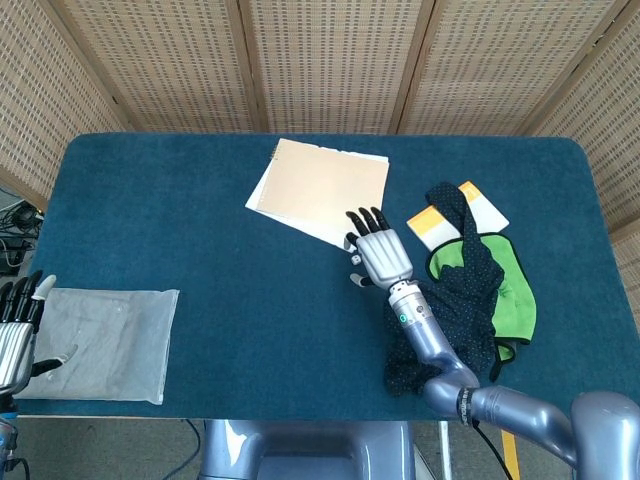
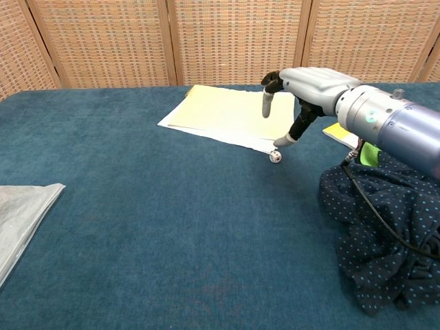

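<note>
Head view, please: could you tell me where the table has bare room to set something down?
The broad blue stretch between the plastic bag and the paper stack is free, as is the far left corner. The right side is crowded: right hand, die, dark cloth, green cloth, cards.
</note>
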